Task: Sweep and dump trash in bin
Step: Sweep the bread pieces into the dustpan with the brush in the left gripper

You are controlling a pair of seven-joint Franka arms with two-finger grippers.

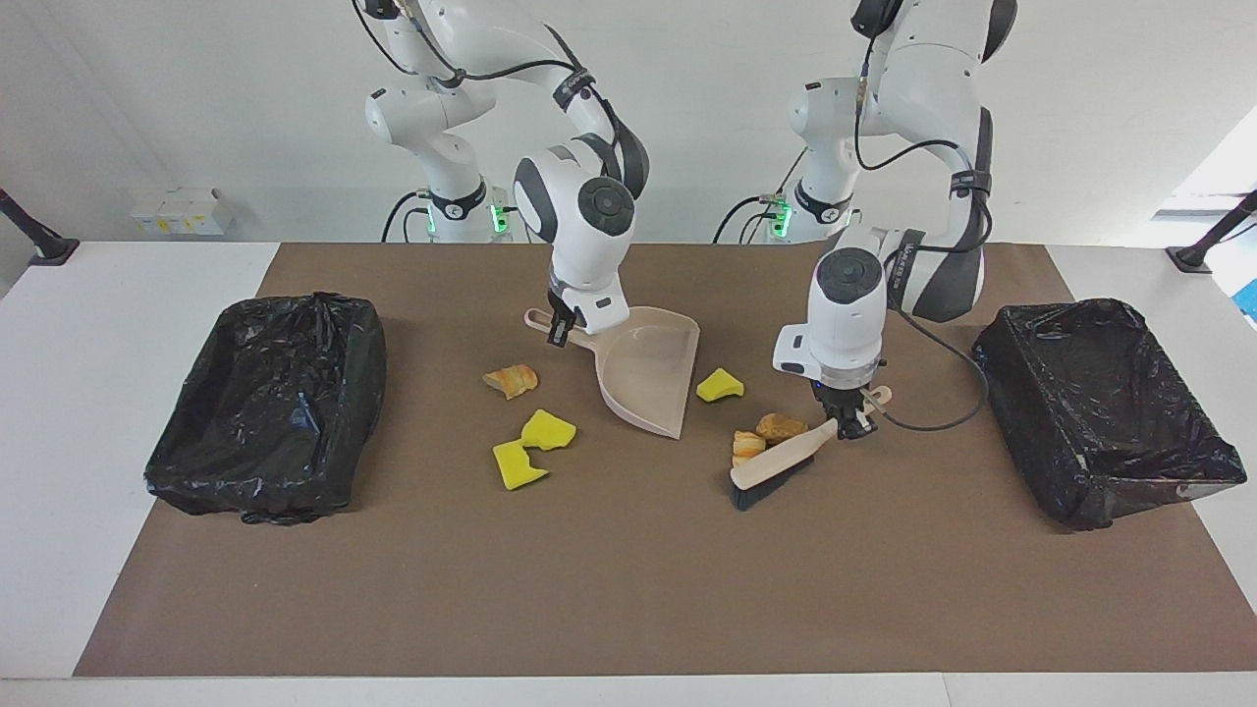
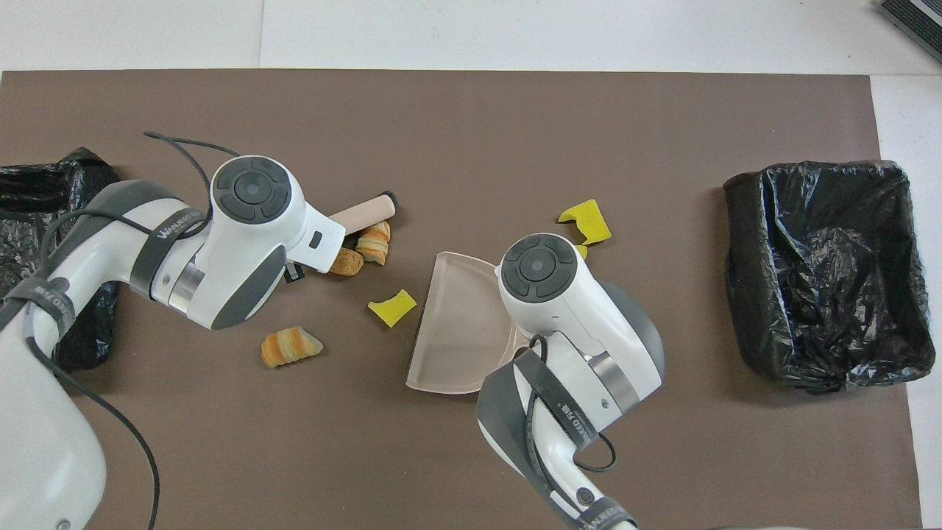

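Observation:
My left gripper (image 1: 848,422) is shut on the handle of the beige brush (image 1: 776,462), whose black bristles are down on the mat. Two bread lumps (image 1: 781,427) (image 2: 375,241) lie against the brush, on its side nearer the robots. My right gripper (image 1: 563,330) is shut on the handle of the beige dustpan (image 1: 650,378) (image 2: 450,324), whose mouth faces the left arm's end. A yellow sponge chunk (image 1: 720,384) (image 2: 392,306) lies between the pan's mouth and the brush. Another bread lump (image 2: 291,345) lies nearer the robots. Two yellow chunks (image 1: 535,447) (image 2: 586,222) and a bread lump (image 1: 511,379) lie at the pan's back.
A black-lined bin (image 1: 270,403) (image 2: 824,272) stands at the right arm's end of the brown mat. A second black-lined bin (image 1: 1110,403) (image 2: 44,191) stands at the left arm's end. The left arm's cable (image 1: 943,412) trails over the mat.

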